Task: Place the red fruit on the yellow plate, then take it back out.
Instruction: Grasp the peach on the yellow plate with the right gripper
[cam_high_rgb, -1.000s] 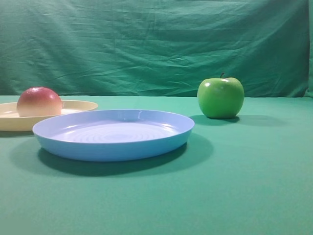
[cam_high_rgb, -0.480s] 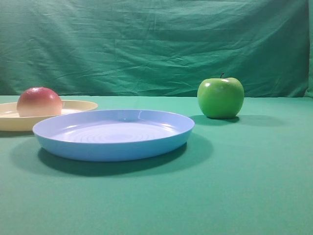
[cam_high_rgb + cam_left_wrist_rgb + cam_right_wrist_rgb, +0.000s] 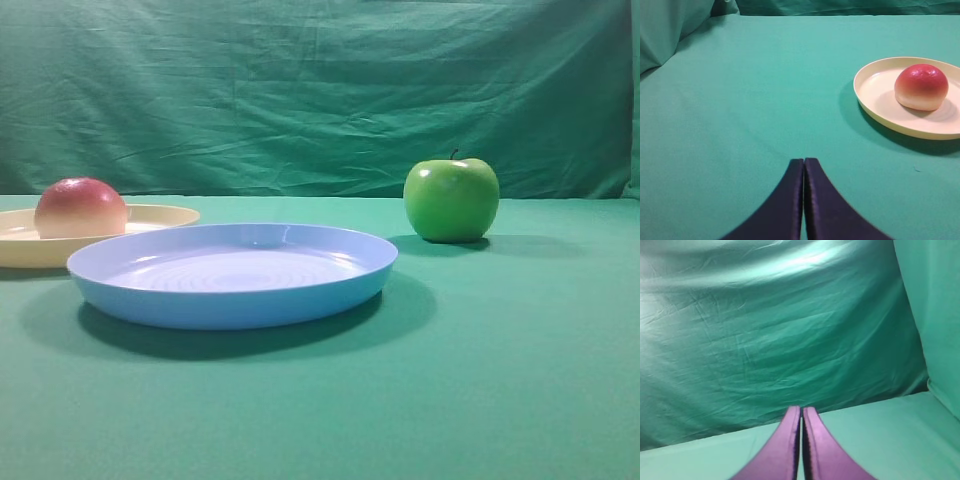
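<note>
The red fruit (image 3: 921,86) sat on the yellow plate (image 3: 875,107), placement seemingly done; left gripper (image 3: 804,165) and right gripper (image 3: 801,412) had jaws pressed together, empty.

Glossy plastic yellow plate (image 3: 875,107), matt cloth (image 3: 480,380)

Soft overhead light is casting dim shadows under the blue plate (image 3: 232,275) and green apple (image 3: 451,199); near wrist-view fingers are blurring.
</note>
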`<move>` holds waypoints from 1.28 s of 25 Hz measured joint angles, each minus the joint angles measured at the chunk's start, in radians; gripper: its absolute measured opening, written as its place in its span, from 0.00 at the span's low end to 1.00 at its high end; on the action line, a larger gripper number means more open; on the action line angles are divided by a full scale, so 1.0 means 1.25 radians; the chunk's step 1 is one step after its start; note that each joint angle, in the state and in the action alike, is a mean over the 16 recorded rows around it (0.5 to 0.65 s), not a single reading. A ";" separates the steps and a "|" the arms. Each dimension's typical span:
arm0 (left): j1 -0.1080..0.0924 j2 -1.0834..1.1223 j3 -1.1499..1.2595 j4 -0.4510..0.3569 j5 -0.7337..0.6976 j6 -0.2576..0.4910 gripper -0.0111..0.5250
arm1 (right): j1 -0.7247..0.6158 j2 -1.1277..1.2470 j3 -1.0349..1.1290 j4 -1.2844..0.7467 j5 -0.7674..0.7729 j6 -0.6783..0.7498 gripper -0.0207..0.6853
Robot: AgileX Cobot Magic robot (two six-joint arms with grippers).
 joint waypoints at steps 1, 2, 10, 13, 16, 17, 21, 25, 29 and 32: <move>0.000 0.000 0.000 0.000 0.000 0.000 0.02 | 0.012 0.029 -0.017 0.012 0.013 -0.025 0.03; 0.000 0.000 0.000 0.000 0.000 0.000 0.02 | 0.026 0.060 -0.036 0.023 0.027 -0.050 0.03; 0.000 0.000 0.000 0.000 0.000 0.000 0.02 | 0.164 0.325 -0.205 0.085 0.098 -0.195 0.03; 0.000 0.000 0.000 0.000 0.000 0.000 0.02 | 0.218 0.425 -0.268 0.096 0.106 -0.217 0.03; 0.000 0.000 0.000 0.000 0.000 0.000 0.02 | 0.266 0.521 -0.332 0.107 0.111 -0.238 0.03; 0.000 0.000 0.000 0.000 0.000 0.000 0.02 | 0.281 0.552 -0.354 0.111 0.112 -0.246 0.03; 0.000 0.000 0.000 0.000 0.000 0.000 0.02 | 0.333 0.672 -0.449 0.119 0.130 -0.287 0.03; 0.000 0.000 0.000 0.000 0.000 0.000 0.02 | 0.369 0.787 -0.552 0.124 0.161 -0.328 0.08; 0.000 0.000 0.000 0.000 0.000 0.000 0.02 | 0.395 0.897 -0.654 0.128 0.188 -0.360 0.24; 0.000 0.000 0.000 0.000 0.000 0.000 0.02 | 0.412 0.977 -0.728 0.128 0.206 -0.382 0.41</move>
